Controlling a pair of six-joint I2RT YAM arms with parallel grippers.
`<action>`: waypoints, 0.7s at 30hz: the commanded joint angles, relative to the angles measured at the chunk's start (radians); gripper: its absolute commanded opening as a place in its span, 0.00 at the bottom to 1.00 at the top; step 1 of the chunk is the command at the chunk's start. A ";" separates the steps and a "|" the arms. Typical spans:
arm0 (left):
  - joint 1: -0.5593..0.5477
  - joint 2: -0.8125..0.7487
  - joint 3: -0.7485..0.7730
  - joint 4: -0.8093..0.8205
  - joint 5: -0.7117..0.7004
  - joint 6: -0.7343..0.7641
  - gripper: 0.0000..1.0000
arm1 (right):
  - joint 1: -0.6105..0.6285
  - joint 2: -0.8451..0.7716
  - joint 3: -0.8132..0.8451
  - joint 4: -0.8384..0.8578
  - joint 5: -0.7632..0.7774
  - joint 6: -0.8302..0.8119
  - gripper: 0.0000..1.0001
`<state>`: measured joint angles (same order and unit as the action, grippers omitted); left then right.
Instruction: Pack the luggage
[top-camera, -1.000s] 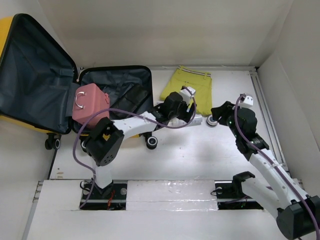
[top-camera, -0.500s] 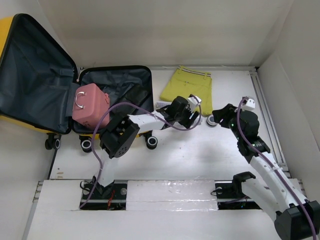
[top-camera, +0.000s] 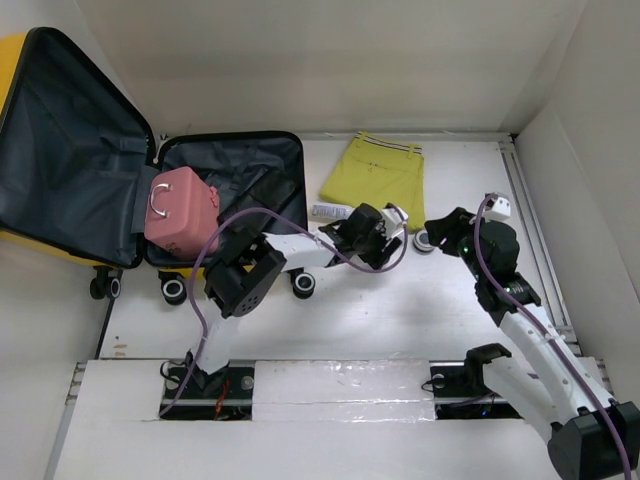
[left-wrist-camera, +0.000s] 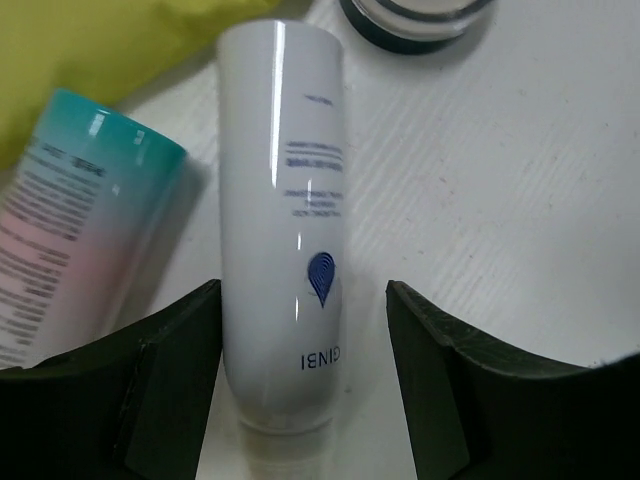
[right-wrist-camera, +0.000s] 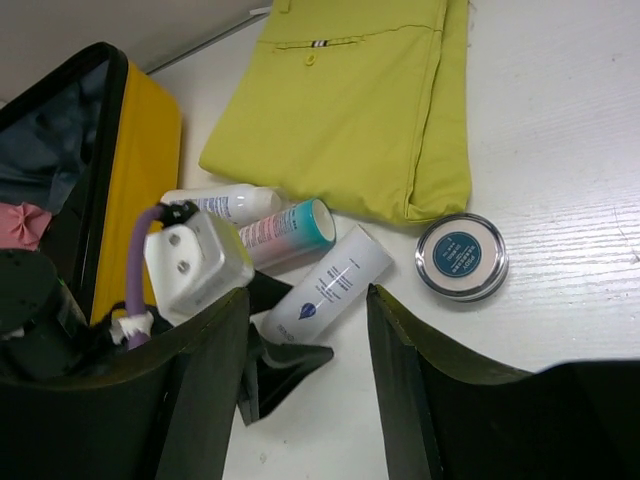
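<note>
left claw (left-wrist-camera: 305, 345) spread wide astride the white tube (left-wrist-camera: 285, 200) lying on the table (left-wrist-camera: 520, 200), nothing gripped, lined up to pinch it for the luggage (top-camera: 70, 150) gaping at far left; right claw (right-wrist-camera: 305, 300) likewise spread, empty.

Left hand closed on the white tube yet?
No, in the left wrist view the white tube sits between the open fingers of the left hand, with a visible gap only on the right side.

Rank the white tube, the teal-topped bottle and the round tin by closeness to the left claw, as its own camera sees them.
1. White tube: lying inside the open left claw.
2. Teal-topped bottle: alongside the tube.
3. Round tin: ahead, at the top edge.
</note>
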<state>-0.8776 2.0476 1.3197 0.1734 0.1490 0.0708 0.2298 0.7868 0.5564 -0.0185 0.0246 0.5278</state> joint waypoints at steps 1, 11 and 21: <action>-0.040 0.000 -0.024 -0.034 -0.012 0.004 0.59 | -0.004 -0.003 0.023 0.032 -0.015 -0.002 0.56; -0.050 -0.164 -0.131 0.046 -0.063 -0.089 0.22 | -0.004 -0.032 0.045 0.042 -0.026 -0.002 0.61; 0.032 -0.592 -0.209 0.075 -0.269 -0.294 0.17 | -0.004 -0.113 0.025 0.042 -0.032 -0.011 0.61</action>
<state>-0.9100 1.6047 1.1053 0.1677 0.0208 -0.1165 0.2298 0.6849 0.5583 -0.0151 0.0090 0.5274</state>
